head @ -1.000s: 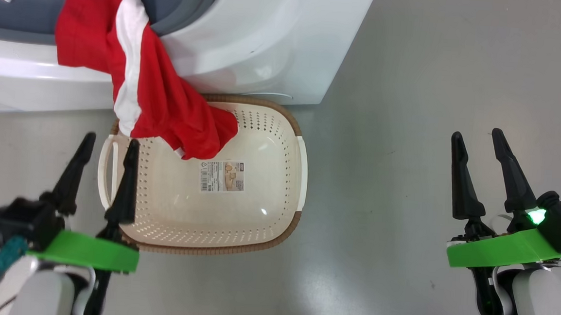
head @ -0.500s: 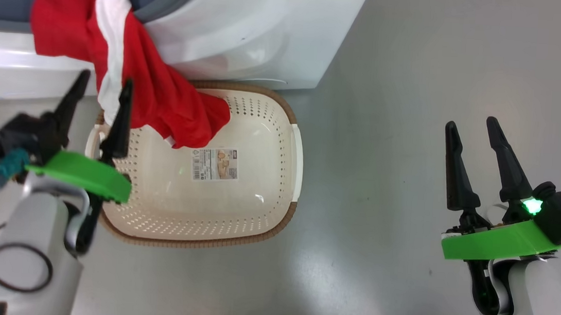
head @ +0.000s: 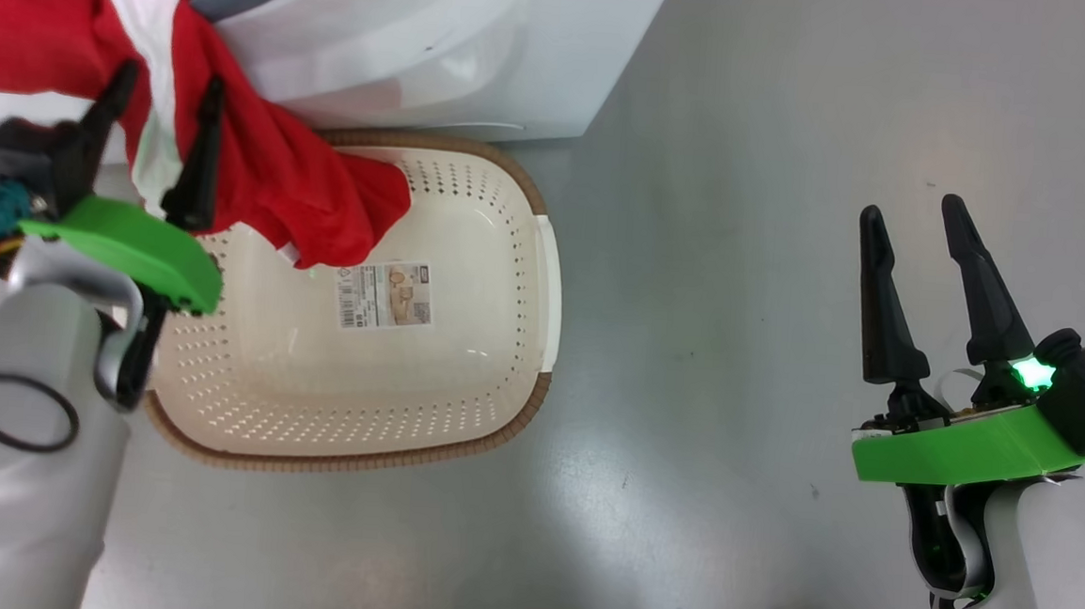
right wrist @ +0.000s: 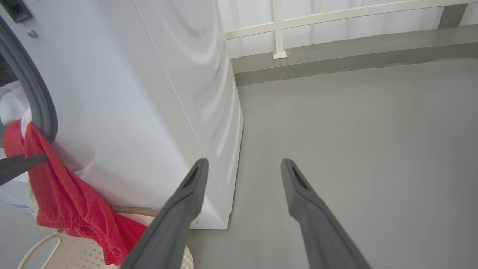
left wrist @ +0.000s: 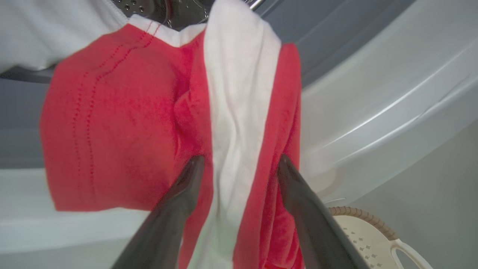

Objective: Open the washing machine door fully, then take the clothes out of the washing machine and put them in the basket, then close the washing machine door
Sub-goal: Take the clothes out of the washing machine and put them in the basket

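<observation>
The red jersey [head: 268, 175] with white trim hangs out of the washing machine [head: 408, 42] mouth, its lower end draped into the cream basket [head: 500, 377] on the floor in front. My left gripper [head: 165, 88] is open, its two fingers raised on either side of the jersey's white stripe [left wrist: 235, 123]. A white garment [left wrist: 44, 33] lies above the jersey at the drum mouth. My right gripper [head: 910, 219] stands open and holds nothing, over bare floor well to the right of the basket. The washing machine door is out of view.
Grey floor [head: 793, 216] spreads to the right of the machine. In the right wrist view a white railing [right wrist: 278, 30] on a low kerb runs along the back wall. A paper label [head: 385, 295] lies in the basket's bottom.
My left arm has moved from beside the basket's left handle to the hanging jersey, fingers now straddling it. The camera has shifted, sliding the scene left. The right gripper holds still.
</observation>
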You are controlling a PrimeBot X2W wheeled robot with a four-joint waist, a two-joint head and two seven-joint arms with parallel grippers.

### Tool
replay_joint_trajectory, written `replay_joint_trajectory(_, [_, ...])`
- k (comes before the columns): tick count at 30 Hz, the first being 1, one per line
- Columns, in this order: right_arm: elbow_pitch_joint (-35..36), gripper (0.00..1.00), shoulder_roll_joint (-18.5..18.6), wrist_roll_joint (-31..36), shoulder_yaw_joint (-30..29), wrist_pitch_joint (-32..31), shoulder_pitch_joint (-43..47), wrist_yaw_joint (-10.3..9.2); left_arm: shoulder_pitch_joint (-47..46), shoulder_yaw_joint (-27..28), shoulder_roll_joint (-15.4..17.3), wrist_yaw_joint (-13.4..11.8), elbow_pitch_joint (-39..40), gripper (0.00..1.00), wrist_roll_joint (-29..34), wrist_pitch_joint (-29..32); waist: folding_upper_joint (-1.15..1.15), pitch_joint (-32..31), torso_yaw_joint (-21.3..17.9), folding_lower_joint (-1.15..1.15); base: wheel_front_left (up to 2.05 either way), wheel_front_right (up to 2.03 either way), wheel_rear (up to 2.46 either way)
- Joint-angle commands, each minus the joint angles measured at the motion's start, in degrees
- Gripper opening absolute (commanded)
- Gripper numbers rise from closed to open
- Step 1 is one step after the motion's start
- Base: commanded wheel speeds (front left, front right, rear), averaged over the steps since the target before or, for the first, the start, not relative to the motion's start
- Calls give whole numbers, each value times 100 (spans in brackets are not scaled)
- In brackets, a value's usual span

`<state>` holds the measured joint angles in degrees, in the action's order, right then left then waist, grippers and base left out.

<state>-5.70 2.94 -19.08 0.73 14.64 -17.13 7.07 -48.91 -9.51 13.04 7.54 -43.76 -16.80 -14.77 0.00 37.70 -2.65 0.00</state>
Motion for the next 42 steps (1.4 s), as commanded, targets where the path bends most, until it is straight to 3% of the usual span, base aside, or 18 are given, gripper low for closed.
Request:
replay_joint_trajectory(1, [142, 100, -6, -7, 138, 36, -5, 42, -147, 120, 286, -5, -41, 100, -43, -23, 0, 56, -46, 0, 0, 0, 0])
replay_joint_trajectory(10, [147, 100, -6, -40, 149, 36, -45, 42, -468, 110, 311, -5, -376, 98, -89, -23, 0, 105, -108, 0, 0, 0, 0])
replay_joint_trajectory(13, [154, 100, -6, -45, 133, 36, -41, 42, -454, 109, 280, -5, -384, 80, -82, -23, 0, 98, -96, 0, 0, 0, 0])
replay_joint_trajectory(15, [156, 100, -6, -44, 131, 36, -43, 42, -422, 116, 261, -5, -374, 48, -87, -23, 0, 95, -83, 0, 0, 0, 0])
replay_joint_trajectory(22, [158, 100, -6, -16, 107, 36, -46, 42, -228, 145, 168, -5, -265, 28, -65, -23, 0, 63, -15, 0, 0, 0, 0])
replay_joint_trajectory(29, [138, 100, -6, -6, 91, 36, -20, 42, 164, 178, 24, -5, -77, 0, -16, -23, 0, -15, 37, 0, 0, 0, 0])
replay_joint_trajectory(42, [126, 100, -6, 0, 80, 36, 5, 42, 667, 35, -98, -5, -89, 0, -161, -23, 0, -51, 77, 0, 0, 0, 0])
